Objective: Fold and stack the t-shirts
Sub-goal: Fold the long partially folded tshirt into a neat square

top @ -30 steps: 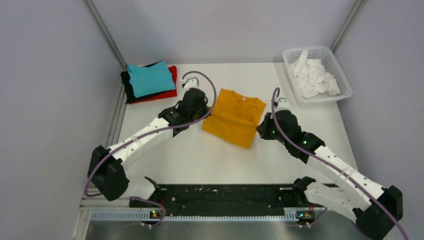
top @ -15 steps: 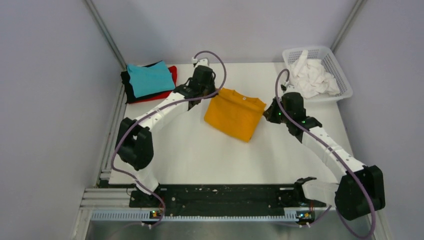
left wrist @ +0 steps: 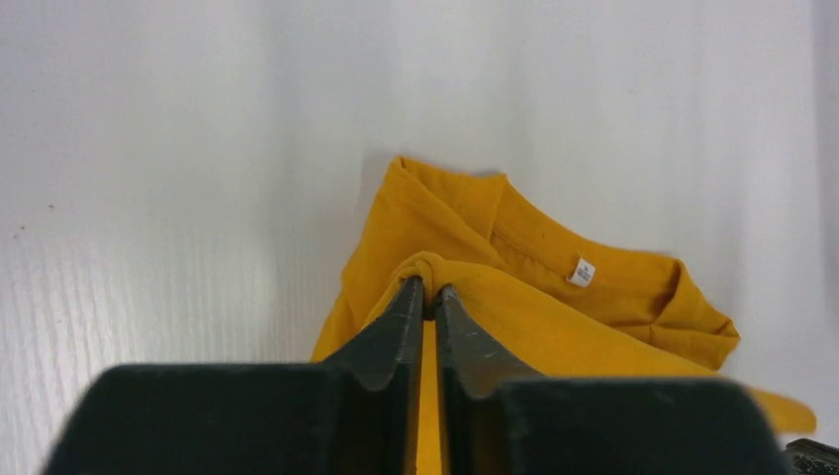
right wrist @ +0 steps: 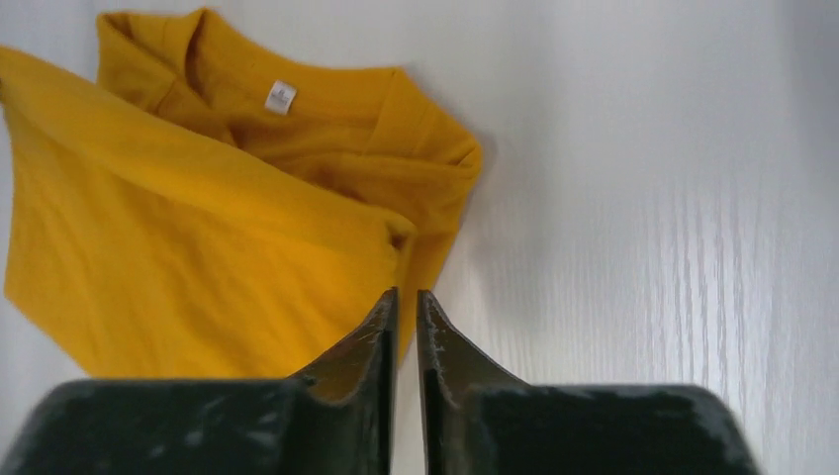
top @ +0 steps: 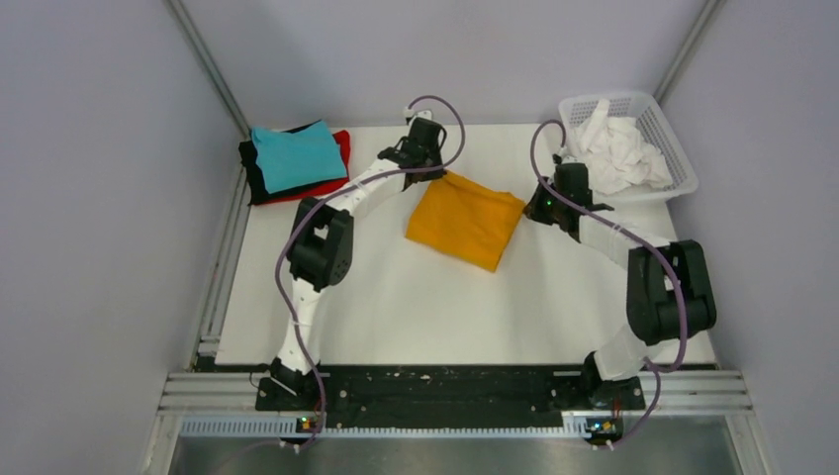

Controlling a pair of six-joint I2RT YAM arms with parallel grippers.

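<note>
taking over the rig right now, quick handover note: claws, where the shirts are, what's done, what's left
Left claw: shut on the far-left corner of the mustard-orange fabric t-shirt.
Right claw: opening at its far-right corner.
Shirt lies mid-table, doubled over.
Done: teal t-shirt, black t-shirt and red t-shirt are folded and stacked far left.
Left: finish this fold, add it to the stack.

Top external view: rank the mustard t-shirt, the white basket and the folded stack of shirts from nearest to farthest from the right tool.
From the right tool:
1. The mustard t-shirt, right beside the tool and spreading to its left.
2. The white basket, just beyond the tool at the far right corner.
3. The folded stack, across the table at the far left corner.
</note>
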